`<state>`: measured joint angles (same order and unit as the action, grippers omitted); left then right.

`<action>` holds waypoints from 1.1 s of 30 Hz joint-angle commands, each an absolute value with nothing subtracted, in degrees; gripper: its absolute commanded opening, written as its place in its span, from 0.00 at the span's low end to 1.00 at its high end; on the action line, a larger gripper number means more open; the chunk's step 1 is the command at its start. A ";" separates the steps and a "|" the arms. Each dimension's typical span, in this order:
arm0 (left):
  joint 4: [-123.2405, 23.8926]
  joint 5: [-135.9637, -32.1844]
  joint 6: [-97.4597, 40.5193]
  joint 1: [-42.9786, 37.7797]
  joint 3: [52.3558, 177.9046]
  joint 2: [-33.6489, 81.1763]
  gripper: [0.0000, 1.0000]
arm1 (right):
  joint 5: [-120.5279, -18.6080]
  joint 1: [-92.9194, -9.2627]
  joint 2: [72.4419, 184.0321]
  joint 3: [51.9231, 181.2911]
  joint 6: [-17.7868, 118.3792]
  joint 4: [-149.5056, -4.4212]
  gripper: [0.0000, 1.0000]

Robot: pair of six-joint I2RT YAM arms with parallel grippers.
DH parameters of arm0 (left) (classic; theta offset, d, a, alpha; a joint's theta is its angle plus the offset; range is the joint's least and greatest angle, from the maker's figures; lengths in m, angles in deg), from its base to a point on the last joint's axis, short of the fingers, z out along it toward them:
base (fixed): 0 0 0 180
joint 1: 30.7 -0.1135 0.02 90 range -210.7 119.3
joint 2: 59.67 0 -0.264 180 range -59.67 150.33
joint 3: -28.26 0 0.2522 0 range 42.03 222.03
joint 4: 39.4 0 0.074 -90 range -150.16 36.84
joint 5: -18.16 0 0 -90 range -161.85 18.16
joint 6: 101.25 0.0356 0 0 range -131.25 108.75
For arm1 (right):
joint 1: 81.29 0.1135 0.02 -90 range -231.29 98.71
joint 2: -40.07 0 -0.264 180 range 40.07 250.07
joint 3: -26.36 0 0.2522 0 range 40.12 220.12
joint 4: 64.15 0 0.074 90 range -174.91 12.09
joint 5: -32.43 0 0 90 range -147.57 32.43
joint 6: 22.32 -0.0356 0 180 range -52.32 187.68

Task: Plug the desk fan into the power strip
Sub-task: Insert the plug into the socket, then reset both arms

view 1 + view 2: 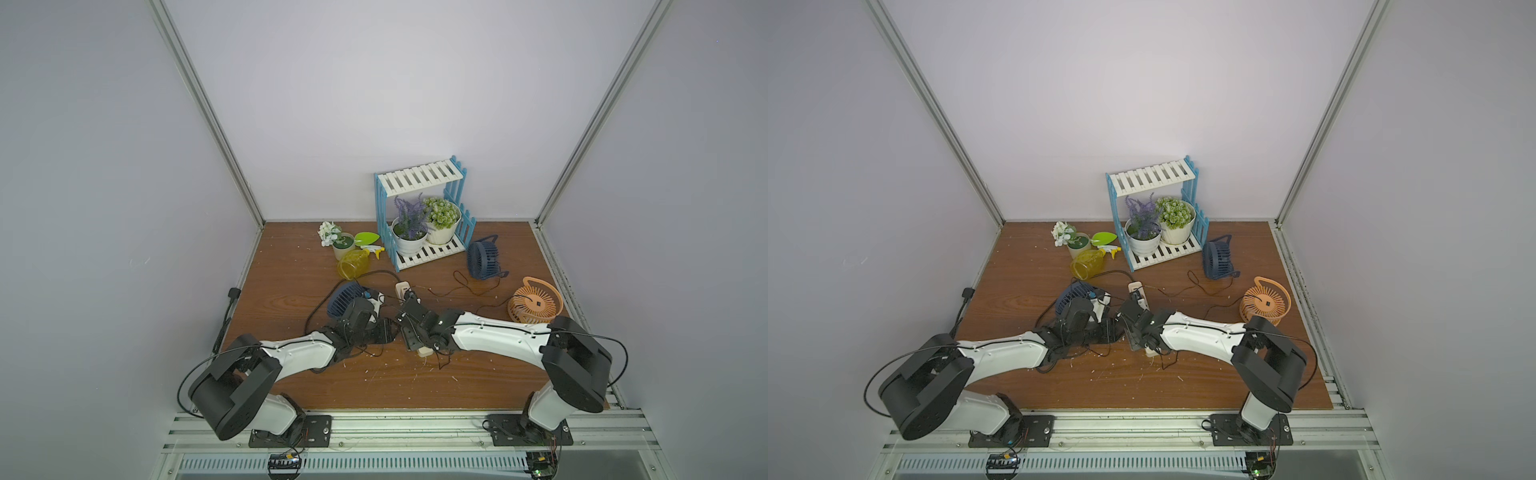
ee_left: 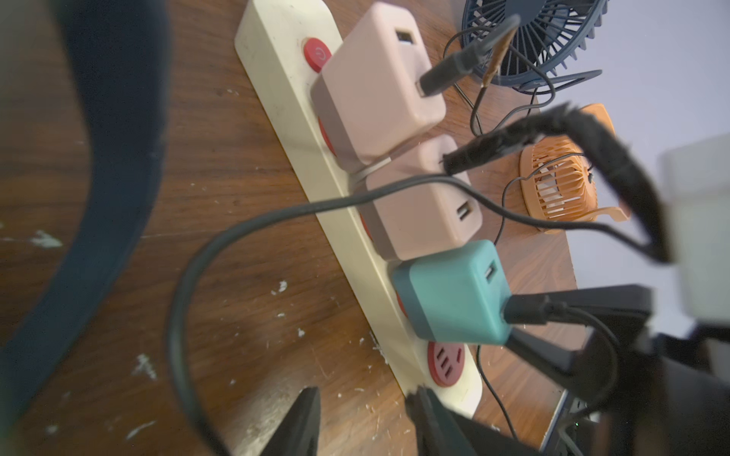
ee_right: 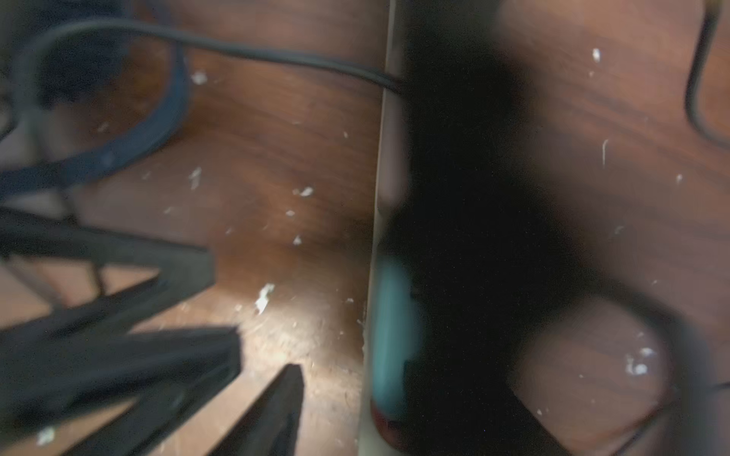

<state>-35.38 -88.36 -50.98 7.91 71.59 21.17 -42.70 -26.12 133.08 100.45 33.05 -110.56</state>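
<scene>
Two grippers meet over the power strip (image 2: 276, 79), which lies flat on the wooden table (image 1: 395, 386) between them. The left gripper (image 2: 363, 398) has its jaws spread and empty. One fingertip (image 2: 424, 406) is at the strip's nearest end, just short of the free red socket (image 2: 446, 363); contact cannot be told. The right gripper (image 1: 410, 297), jaws parted and clasping nothing, flanks the teal adapter (image 2: 450, 292), which is seated in the next socket with a black plug (image 2: 527, 310) in its face. Beyond it sit two pink adapters (image 2: 379, 83). A navy desk fan (image 1: 345, 297) stands just beside the left gripper's wrist.
</scene>
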 commanded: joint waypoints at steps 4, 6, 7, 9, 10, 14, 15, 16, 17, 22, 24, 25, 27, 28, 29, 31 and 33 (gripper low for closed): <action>-40.38 -86.59 -45.62 7.22 73.92 15.26 0.46 | -41.06 -26.10 119.59 99.01 34.55 -116.35 0.95; -42.98 -85.91 -42.87 7.27 75.24 12.60 0.49 | -39.24 -26.10 114.44 97.18 35.34 -116.38 0.96; -44.81 -85.08 -41.36 7.27 76.23 11.03 0.51 | -37.59 -26.12 111.73 96.11 36.06 -115.77 0.98; -49.55 -82.11 -38.09 7.27 78.71 8.18 0.54 | -34.84 -26.72 106.48 93.46 38.93 -113.24 0.99; -52.23 -80.21 -36.69 7.27 80.30 6.91 0.57 | -34.15 -27.42 104.37 92.18 40.73 -111.73 0.99; -60.78 -68.83 -31.21 7.08 86.02 3.16 0.67 | -36.89 -38.36 98.44 87.74 45.64 -106.45 0.99; -61.99 -65.57 -30.53 6.67 86.86 2.43 0.74 | -38.52 -41.87 97.38 86.50 46.55 -104.38 0.99; -62.77 -62.13 -29.75 5.43 87.36 1.81 0.79 | -39.93 -46.49 96.19 84.47 48.10 -101.70 0.99; -63.38 -59.78 -29.75 3.89 87.87 1.46 0.82 | -40.59 -49.76 95.61 82.95 49.59 -99.54 0.99; -66.21 -54.08 -30.21 -6.13 87.58 0.62 0.89 | -45.48 -65.53 95.53 76.03 53.07 -93.18 0.99; -64.65 -54.01 -30.66 -11.40 84.99 -0.42 0.91 | -47.64 -71.86 95.41 73.76 54.44 -91.09 0.99; -63.12 -54.37 -30.97 -14.39 83.20 -1.07 0.92 | -48.62 -74.47 95.21 72.70 55.15 -89.60 0.99; -59.30 -55.71 -32.32 -20.29 79.20 -2.42 0.94 | -50.46 -79.01 94.75 70.16 56.47 -85.07 0.99; -57.60 -56.48 -33.21 -22.89 77.42 -2.83 0.94 | -51.74 -80.91 94.70 68.74 57.23 -81.76 0.99; -55.57 -56.72 -33.45 -24.87 75.60 -3.02 0.94 | -52.52 -82.41 94.89 66.95 57.32 -78.18 0.99; -50.15 -54.68 -32.63 -26.57 71.65 -2.44 0.96 | -53.88 -85.06 96.59 64.14 55.74 -71.29 0.99; -41.62 -52.63 -29.69 -26.65 67.40 -0.84 0.98 | -55.02 -86.08 99.42 62.18 55.44 -65.05 0.99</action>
<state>-52.90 -55.16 -31.87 -25.79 71.06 -1.95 -51.13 -84.91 97.02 64.13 54.84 -79.17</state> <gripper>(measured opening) 0.979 0.989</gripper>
